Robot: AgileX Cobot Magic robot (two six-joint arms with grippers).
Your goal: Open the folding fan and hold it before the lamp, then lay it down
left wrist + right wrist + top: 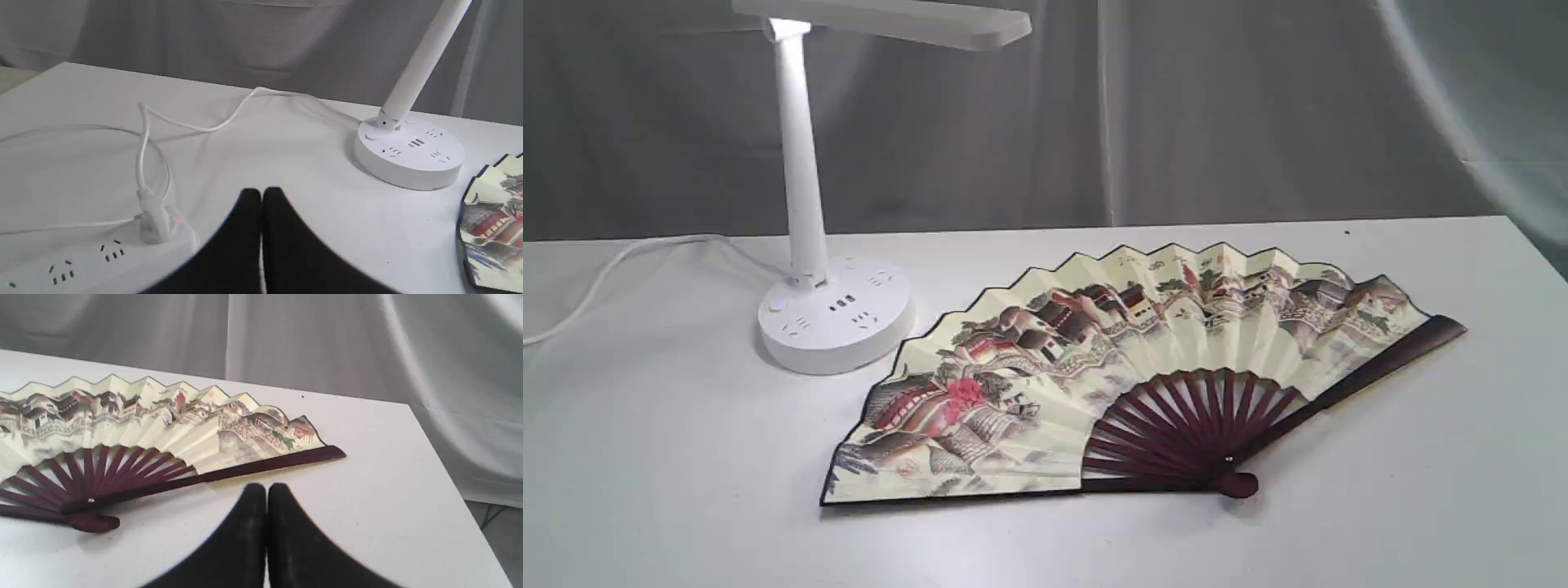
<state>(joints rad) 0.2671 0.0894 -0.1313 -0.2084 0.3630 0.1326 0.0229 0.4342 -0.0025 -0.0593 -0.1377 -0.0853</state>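
The folding fan [1111, 367] lies spread open and flat on the white table, its painted cream leaf facing up and its maroon ribs meeting at the pivot near the front. Just behind its left part stands the white lamp [805, 204], its round socket base on the table. Neither arm shows in the exterior view. In the left wrist view my left gripper [262, 194] is shut and empty, above bare table, with the lamp [408, 151] and a corner of the fan [492, 220] off to one side. My right gripper [266, 490] is shut and empty, held well above the table.
A white cord [196, 126] runs from the lamp base to a plug in a white power strip [94, 257] near the left gripper. A grey cloth [1258, 106] hangs behind the table. The table's right edge [445, 473] lies close to the fan's end.
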